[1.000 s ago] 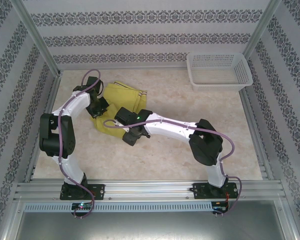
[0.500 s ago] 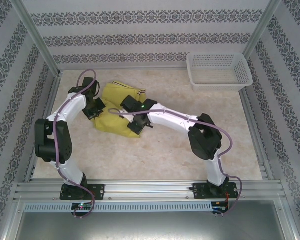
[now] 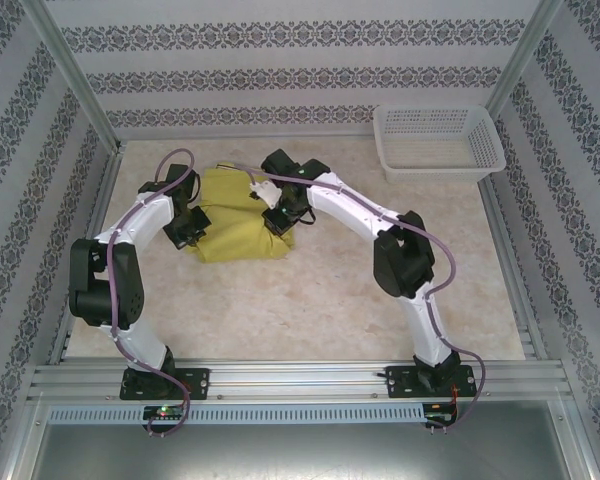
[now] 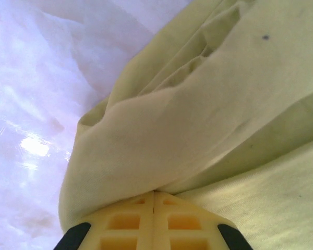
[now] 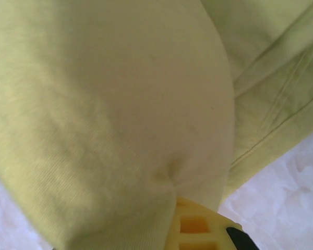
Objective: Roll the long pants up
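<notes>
Obstacles: bundled yellow-green soft cloth long pants (image 3: 235,225), far-left quarter of the beige marbled table (image 3: 310,320). White plastic mesh basket (image 3: 438,140), far-right corner. Left arm (image 3: 145,215) along the left edge. Right arm (image 3: 350,205) arching from the near right to the cloth.
Free: near half between the arms; far edge between cloth and basket.

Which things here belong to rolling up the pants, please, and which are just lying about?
Job in hand: long pants; left claw, shut on the pants; right claw, shut on the pants.
Lying about: white mesh basket, at the far right corner.
</notes>
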`<state>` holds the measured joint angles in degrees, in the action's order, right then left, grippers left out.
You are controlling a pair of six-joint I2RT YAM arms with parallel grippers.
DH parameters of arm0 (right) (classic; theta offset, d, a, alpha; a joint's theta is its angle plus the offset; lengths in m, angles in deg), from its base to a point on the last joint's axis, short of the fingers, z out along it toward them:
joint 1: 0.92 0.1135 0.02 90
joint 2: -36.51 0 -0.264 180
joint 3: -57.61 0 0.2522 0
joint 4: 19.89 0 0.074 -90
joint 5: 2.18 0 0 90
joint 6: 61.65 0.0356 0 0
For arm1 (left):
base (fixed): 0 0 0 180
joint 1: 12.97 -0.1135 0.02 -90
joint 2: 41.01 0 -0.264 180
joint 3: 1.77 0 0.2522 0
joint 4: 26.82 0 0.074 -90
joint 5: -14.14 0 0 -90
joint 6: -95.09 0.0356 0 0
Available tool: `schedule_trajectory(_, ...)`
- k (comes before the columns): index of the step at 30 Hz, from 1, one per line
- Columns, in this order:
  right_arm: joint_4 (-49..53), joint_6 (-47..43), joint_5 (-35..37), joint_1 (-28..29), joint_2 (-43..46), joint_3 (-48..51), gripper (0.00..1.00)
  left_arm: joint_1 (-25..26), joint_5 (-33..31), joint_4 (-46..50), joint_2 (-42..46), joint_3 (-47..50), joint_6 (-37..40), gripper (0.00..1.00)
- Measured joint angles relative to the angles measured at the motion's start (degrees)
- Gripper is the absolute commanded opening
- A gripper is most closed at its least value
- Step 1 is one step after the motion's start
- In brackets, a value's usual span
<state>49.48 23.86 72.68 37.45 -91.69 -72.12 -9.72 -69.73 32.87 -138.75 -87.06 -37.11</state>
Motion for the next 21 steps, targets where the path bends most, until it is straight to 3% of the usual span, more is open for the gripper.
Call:
schedule_trajectory(11,1.6,-1.7,-4.0,-5.2,-5.5,-2.4,0.04,-0.8,0.0,0.0,-0.2,0.0,0.0,0.0)
schedule_trajectory(12,1.5,-1.9,-4.2,-5.7,-5.5,-2.4,0.08,-0.8,0.0,0.0,-0.6,-0.1,0.1,0.0)
schedule_trajectory(13,1.4,-2.0,-4.3,-6.1,-5.6,-2.5,0.2,-0.8,0.0,0.0,-1.0,-0.2,0.2,0.0)
schedule_trajectory(14,1.4,-1.9,-4.5,-6.4,-5.9,-2.6,0.43,-0.9,0.0,0.0,-1.7,-0.3,0.3,0.0)
schedule_trajectory(15,1.4,-2.2,-4.4,-6.5,-6.1,-2.7,0.55,-0.9,0.0,0.0,-2.6,-0.6,0.4,0.0)
schedule_trajectory(17,1.4,-2.4,-4.1,-6.7,-6.3,-2.6,0.68,-1.1,0.0,0.0,-4.1,-0.9,0.6,0.0)
schedule_trajectory(21,-0.1,-3.1,-1.4,-6.3,-4.9,0.2,0.77,-1.4,0.3,0.0,-5.7,-1.3,0.8,0.0)
